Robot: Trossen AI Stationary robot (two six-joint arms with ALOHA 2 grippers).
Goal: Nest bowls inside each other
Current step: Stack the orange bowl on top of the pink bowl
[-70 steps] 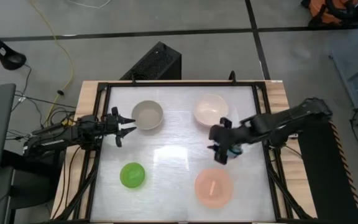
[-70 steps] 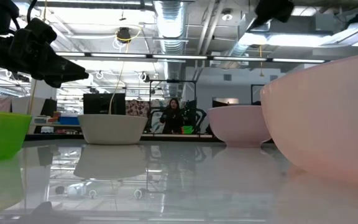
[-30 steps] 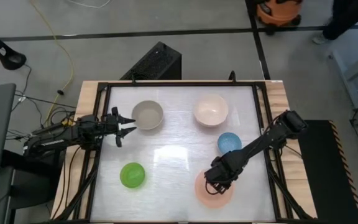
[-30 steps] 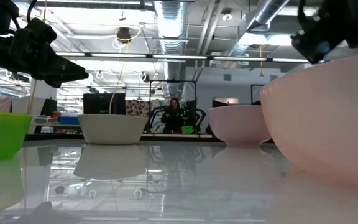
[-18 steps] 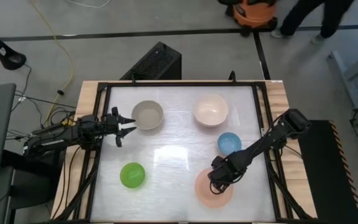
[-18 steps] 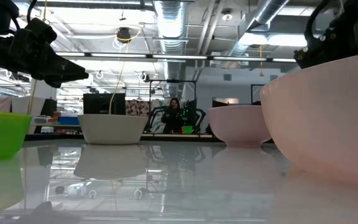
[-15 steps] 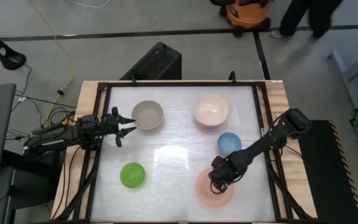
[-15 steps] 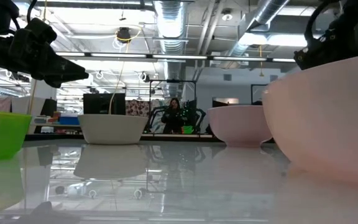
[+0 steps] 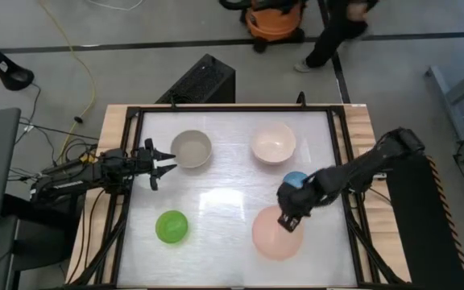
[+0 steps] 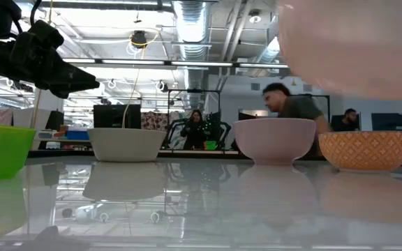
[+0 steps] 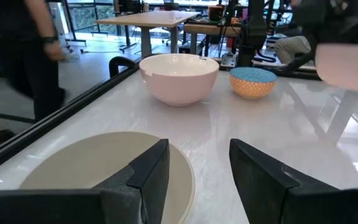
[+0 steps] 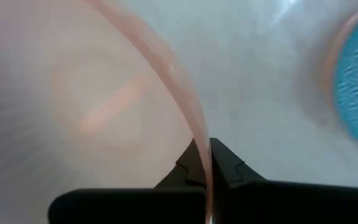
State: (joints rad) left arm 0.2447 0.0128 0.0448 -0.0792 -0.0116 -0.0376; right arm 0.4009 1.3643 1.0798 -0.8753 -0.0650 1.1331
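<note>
The salmon-pink bowl (image 9: pixel 276 237) hangs above the table's near right part, with my right gripper (image 9: pixel 290 216) shut on its rim. In the low view the bowl (image 10: pixel 354 42) floats high above the tabletop. The blue bowl (image 9: pixel 294 178) stands just beyond it, partly under the right arm. The cream-white bowl (image 9: pixel 273 142) and the grey-beige bowl (image 9: pixel 191 149) stand on their bases at the far side, and the green bowl (image 9: pixel 171 226) at the near left. My left gripper (image 9: pixel 163 159) waits open beside the grey-beige bowl (image 11: pixel 104 171), touching nothing. My right gripper pinches the salmon-pink bowl's rim (image 12: pixel 193 121) on its far right side. One finger (image 12: pixel 188 163) is inside the wall and one outside. The fingers come from above, slanting down. The bowl is lifted clear of the table.
A black frame (image 9: pixel 131 161) runs around the white tabletop. Bare tabletop lies in the middle between the bowls. People and an orange vacuum (image 9: pixel 272 20) are on the floor beyond the far edge. A person (image 10: pixel 292 104) shows behind the table in the low view.
My right gripper has taken hold of the salmon-pink bowl's rim, then risen and gone a little toward the table's far edge. The bowl has come up off the table, and the low view now shows the blue bowl behind it.
</note>
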